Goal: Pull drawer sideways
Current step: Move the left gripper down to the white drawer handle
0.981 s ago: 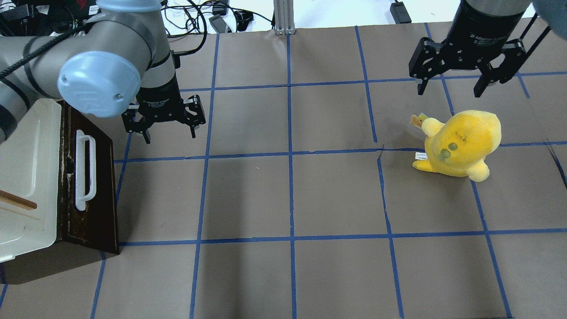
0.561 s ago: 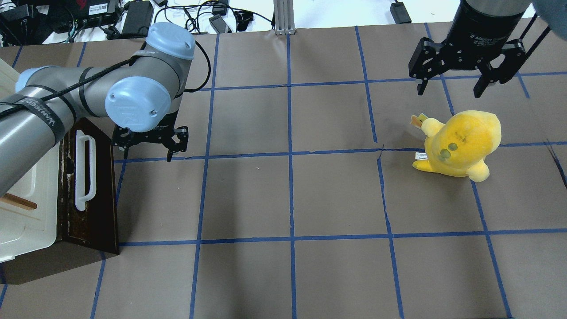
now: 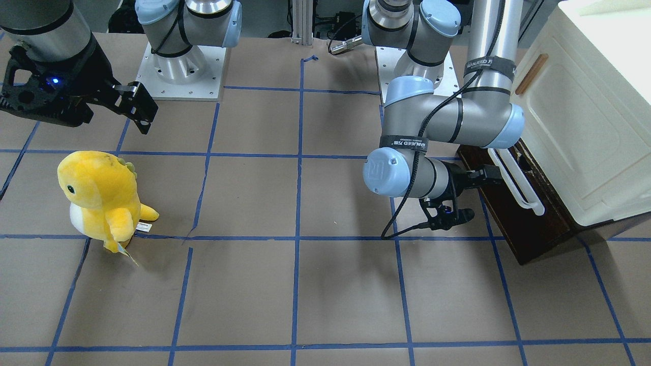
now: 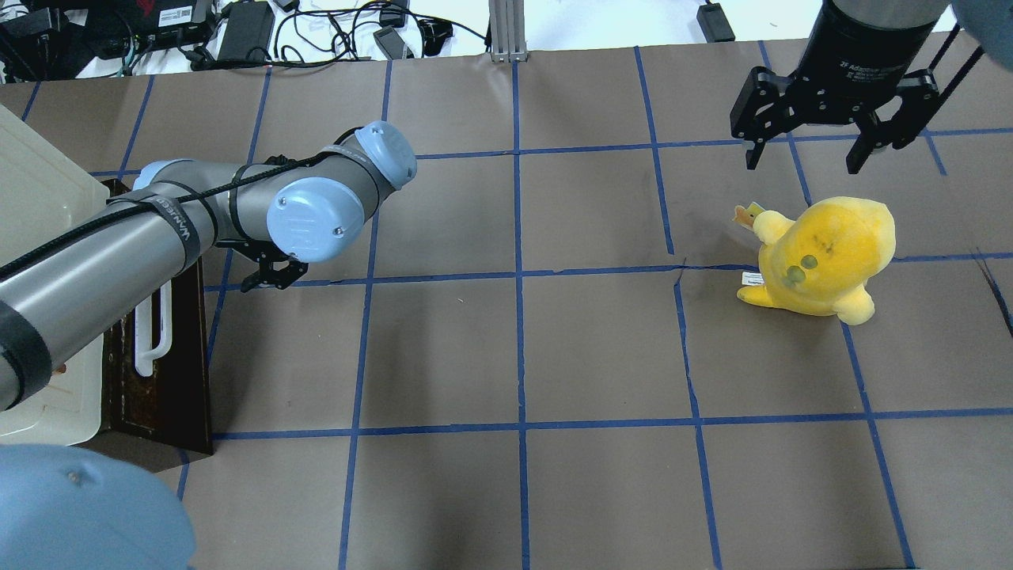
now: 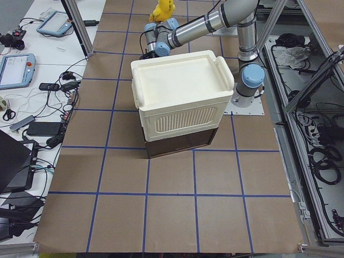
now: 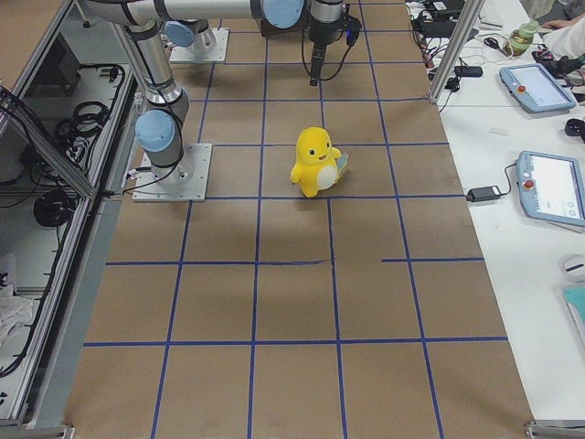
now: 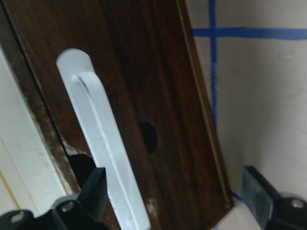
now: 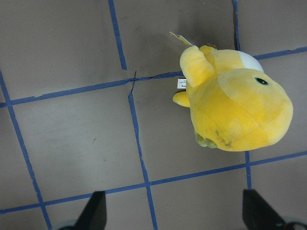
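Overhead exterior view: the cream cabinet (image 4: 39,198) fills the left edge, with the dark brown drawer (image 4: 186,356) apparently closed beneath it. The left gripper (image 7: 175,191) has swung low to face the drawer, jaws wide, framing its white handle (image 7: 103,158), ready to clamp. The right gripper (image 4: 801,154), upper right, gapes idle.

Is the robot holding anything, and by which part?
Nothing is held. The left gripper is open beside the white handle of the drawer, not closed on it. The right gripper is open and empty too.

drawer (image 4: 187,372) under cabinet (image 4: 39,198), plush toy (image 4: 823,253) well apart
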Robot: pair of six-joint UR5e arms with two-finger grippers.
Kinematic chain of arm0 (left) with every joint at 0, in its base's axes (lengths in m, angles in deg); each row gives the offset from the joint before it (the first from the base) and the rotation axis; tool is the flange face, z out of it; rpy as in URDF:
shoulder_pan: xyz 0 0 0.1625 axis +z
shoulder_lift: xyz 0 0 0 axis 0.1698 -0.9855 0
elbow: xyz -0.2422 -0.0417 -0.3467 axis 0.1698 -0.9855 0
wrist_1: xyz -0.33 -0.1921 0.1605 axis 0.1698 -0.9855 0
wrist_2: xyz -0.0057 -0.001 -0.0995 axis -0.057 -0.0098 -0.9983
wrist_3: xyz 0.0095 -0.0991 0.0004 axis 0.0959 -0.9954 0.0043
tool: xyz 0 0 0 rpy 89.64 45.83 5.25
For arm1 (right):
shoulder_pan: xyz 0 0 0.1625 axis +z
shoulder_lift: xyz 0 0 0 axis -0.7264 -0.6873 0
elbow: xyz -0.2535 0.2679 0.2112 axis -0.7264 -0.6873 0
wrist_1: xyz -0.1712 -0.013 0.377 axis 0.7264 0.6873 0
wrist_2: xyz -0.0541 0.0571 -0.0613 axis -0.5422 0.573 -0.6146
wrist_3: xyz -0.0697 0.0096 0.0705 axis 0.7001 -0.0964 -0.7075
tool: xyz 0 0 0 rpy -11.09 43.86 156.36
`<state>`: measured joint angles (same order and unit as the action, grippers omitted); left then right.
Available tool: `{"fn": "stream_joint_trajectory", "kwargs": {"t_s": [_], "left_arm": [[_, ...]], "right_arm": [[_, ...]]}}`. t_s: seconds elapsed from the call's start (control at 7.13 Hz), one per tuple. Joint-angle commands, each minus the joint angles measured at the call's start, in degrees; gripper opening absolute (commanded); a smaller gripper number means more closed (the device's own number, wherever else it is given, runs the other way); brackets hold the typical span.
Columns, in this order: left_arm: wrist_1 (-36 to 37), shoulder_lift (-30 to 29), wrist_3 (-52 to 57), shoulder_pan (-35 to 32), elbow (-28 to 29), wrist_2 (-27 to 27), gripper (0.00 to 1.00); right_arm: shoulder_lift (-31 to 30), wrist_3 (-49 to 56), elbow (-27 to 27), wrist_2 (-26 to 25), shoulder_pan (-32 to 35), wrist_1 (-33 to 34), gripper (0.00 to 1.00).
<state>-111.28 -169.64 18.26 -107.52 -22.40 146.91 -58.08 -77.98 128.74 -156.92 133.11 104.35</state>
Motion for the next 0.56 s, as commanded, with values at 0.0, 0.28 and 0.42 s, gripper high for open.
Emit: {"fn": "stream_joint_trajectory", "kwargs": {"t_s": [0.0, 0.28, 0.42], "left_arm": [[-6.30, -2.36, -5.25, 0.01, -0.19, 7.69, 1.00], [-7.55, -3.59, -6.23, 1.41, -0.19, 8.15, 1.00], [-10.52, -3.34, -6.58, 3.76, 0.24, 8.67, 1.00]], "right_arm": [[0.00, 0.00, 0.00, 0.00, 0.04, 0.01, 1.00], [0.00, 0.00, 0.00, 0.00, 0.04, -0.08, 1.00], [0.00, 0.00, 0.00, 0.00, 0.04, -0.08, 1.00]]}}
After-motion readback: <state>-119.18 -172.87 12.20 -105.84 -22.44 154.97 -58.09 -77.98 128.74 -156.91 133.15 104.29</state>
